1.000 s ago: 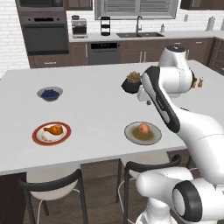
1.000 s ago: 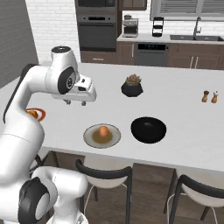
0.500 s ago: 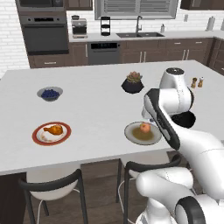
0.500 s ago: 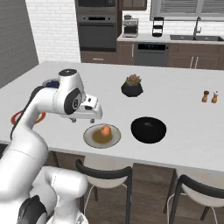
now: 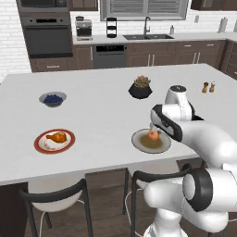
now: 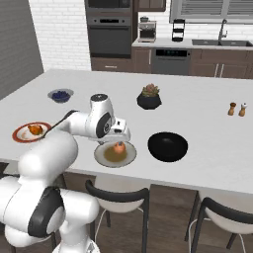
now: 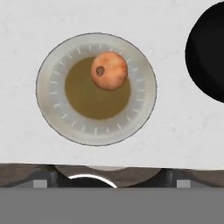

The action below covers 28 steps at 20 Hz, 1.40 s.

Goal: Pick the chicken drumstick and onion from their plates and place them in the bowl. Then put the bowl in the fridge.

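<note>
Landmark: the grey-olive plate (image 7: 52, 109) near the front edge of the white island counter (image 5: 102, 115).

Containers and contents:
- Grey-olive plate: round, pale rim with fine tick marks, brownish centre. Holds the onion (image 7: 109, 71), which sits off-centre, toward the rim side nearer the black bowl. Onion is round, orange-tan with a pinkish tint and one dark spot on its skin.
- Black bowl (image 6: 168, 146): just beside the plate, not touching it, on the side toward the salt and pepper shakers (image 6: 237, 109). Shallow, round, dark inside; nothing seen in it.
- Red-rimmed white plate (image 5: 40, 146): well apart from the grey-olive plate, along the same front edge on the side away from the bowl. Holds the chicken drumstick (image 5: 57, 137), golden-brown, lying flat.
- Small grey bowl (image 5: 53, 98): beyond the red-rimmed plate, holds blue berries.
- Black pot with a spiky plant (image 6: 149, 98): behind the grey-olive plate, toward the counter's middle.

Arm pose:
- White arm folds forward low over the counter; wrist is bent downward above the grey-olive plate.
- Gripper (image 6: 120, 140) hangs directly above the plate, pointing down at it, just over the onion.
- Claw fingers stand apart, nothing between them; contact with the onion cannot be confirmed from the base views.

Materials:
- Counter is smooth, matte white. Onion skin is faintly mottled.
</note>
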{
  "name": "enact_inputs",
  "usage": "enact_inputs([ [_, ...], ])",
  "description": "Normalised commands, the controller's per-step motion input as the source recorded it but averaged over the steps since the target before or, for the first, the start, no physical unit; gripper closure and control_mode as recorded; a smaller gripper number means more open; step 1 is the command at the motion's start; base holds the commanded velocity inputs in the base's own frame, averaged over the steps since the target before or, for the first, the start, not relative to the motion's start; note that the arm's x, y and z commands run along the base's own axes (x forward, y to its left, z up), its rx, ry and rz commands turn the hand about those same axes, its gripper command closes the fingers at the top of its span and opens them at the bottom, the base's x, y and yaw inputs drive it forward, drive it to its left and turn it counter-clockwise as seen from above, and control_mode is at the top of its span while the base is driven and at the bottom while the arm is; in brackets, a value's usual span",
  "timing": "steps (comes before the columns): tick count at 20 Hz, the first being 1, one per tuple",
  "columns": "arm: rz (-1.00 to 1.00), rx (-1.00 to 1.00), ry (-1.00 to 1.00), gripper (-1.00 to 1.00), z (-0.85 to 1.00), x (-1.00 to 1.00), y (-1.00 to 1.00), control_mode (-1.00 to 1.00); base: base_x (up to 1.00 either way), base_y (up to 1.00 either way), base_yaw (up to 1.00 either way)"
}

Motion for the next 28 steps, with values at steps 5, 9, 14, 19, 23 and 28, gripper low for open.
enact_inputs([
  [5,0.00,0.00,0.15,-1.00,-0.41,0.67,0.03,-1.00,0.00,0.00,0.00],
  [9,0.00,0.00,0.01,-1.00,-0.48,0.61,0.00,-1.00,0.00,0.00,0.00],
  [14,0.00,0.00,0.00,-1.00,-0.60,0.28,0.00,-1.00,0.00,0.00,0.00],
  [19,0.02,0.00,0.00,-1.00,-0.44,0.38,0.00,-1.00,0.00,0.00,0.00],
  [23,0.02,0.00,0.00,-1.00,-0.20,0.38,0.00,-1.00,0.00,0.00,0.00],
  [28,0.03,0.00,0.00,-1.00,-0.14,0.26,-0.01,-1.00,0.00,0.00,0.00],
])
